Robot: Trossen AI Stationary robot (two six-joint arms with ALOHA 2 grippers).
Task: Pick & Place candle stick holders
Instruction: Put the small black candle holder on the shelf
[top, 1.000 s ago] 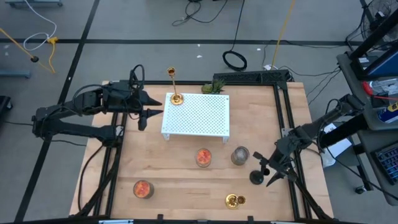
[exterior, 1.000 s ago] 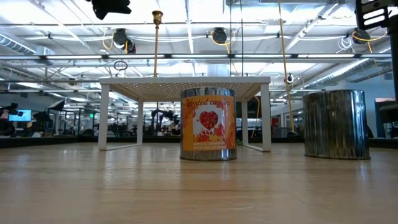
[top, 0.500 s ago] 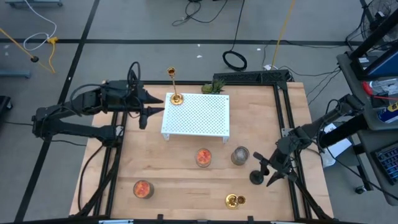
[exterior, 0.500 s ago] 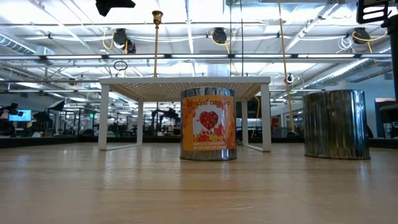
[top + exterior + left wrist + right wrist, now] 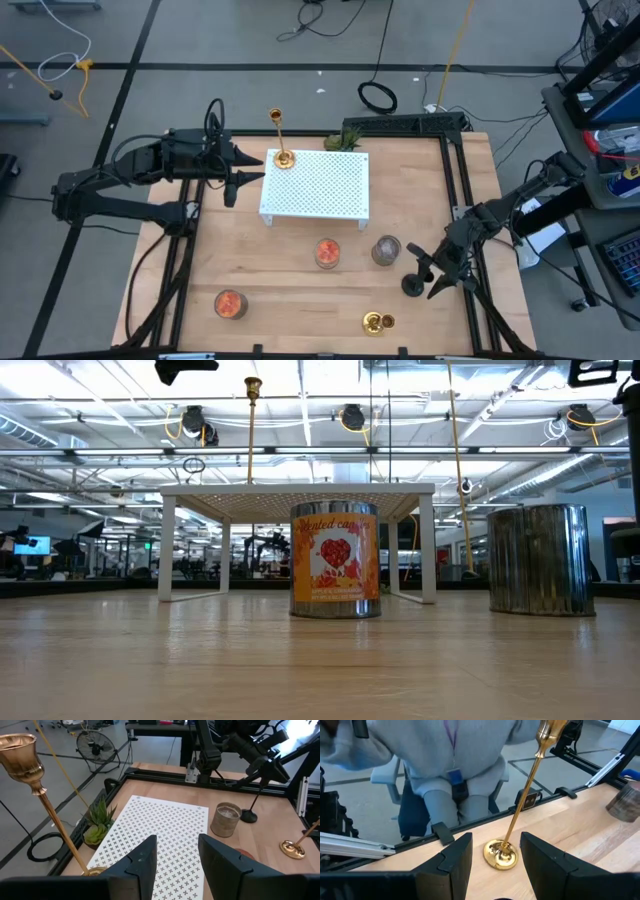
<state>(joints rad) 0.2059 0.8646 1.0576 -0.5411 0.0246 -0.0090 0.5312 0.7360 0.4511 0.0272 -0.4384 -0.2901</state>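
A tall gold candle stick holder [image 5: 283, 157] stands by its round base on the far left corner of a white perforated shelf [image 5: 320, 190]; it also shows in the left wrist view [image 5: 47, 810]. My left gripper [image 5: 248, 171] is open and empty, level, just left of the shelf. A tall black holder [image 5: 411, 285] stands on the table at the near right. My right gripper [image 5: 432, 272] is open right by the black holder's top. A second gold holder [image 5: 378, 321] stands near the front edge, ahead of the right fingers [image 5: 502, 855].
Two orange candle tins [image 5: 327, 253] [image 5: 230, 304] and a silver tin [image 5: 386, 250] stand on the table in front of the shelf. A small green plant [image 5: 343, 141] sits behind the shelf. A person in a grey top [image 5: 450, 760] sits beyond the table's near edge.
The left gripper has risen a little. All candle stick holders stand where they were.
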